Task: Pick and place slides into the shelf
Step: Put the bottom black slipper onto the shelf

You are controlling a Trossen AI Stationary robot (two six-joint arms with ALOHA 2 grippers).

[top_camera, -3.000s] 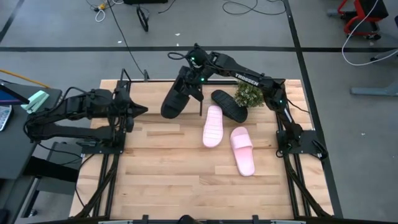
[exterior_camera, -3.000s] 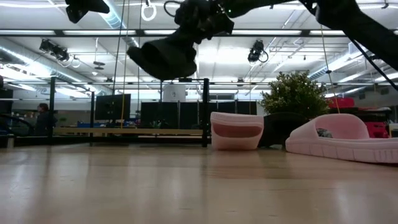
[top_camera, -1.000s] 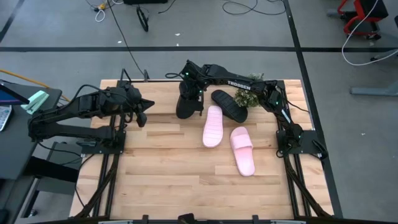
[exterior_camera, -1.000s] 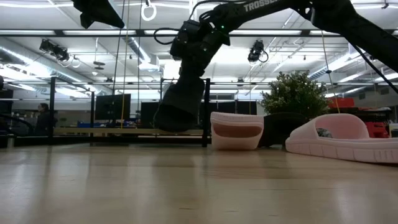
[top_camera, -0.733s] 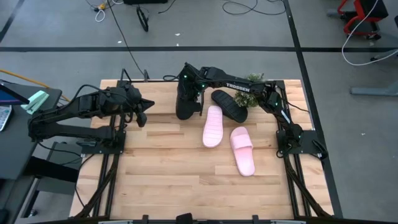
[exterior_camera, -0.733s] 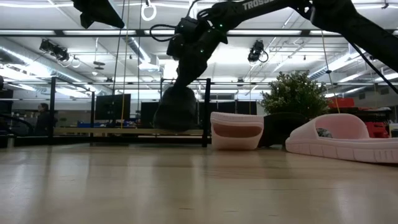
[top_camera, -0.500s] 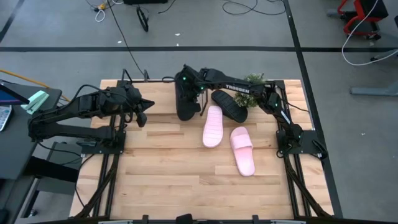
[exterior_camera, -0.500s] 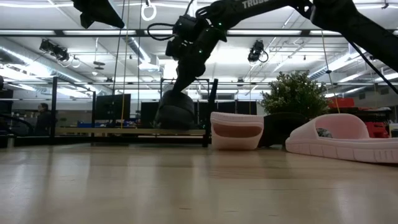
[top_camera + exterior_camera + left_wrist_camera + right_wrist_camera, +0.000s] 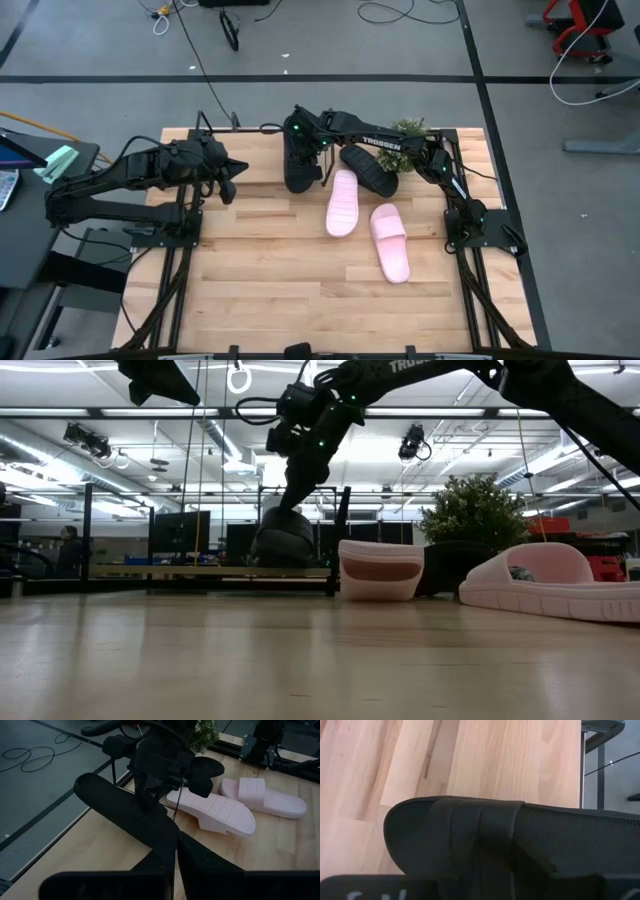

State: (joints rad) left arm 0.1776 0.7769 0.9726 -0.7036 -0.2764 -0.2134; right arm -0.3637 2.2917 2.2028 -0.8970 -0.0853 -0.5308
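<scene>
Four slip-on slides on a pale butcher-block wooden table (image 9: 300,290), two dark robot arms over its far half.

Largest to smallest: the right arm, with white "TROSSEN" lettering readable along its link, reaches across the far edge, and the right gripper (image 9: 300,140) sits at a black slide (image 9: 298,165) resting in the low black-barred shelf (image 9: 331,540); whether its fingers grip it cannot be told. The left gripper (image 9: 228,180) hangs clenched and empty near the table's left edge. A second black slide (image 9: 368,170) lies beside a small green potted plant (image 9: 403,150). Two pale pink ribbed slides (image 9: 343,203) (image 9: 391,242) lie near the middle, just apart from each other.
</scene>
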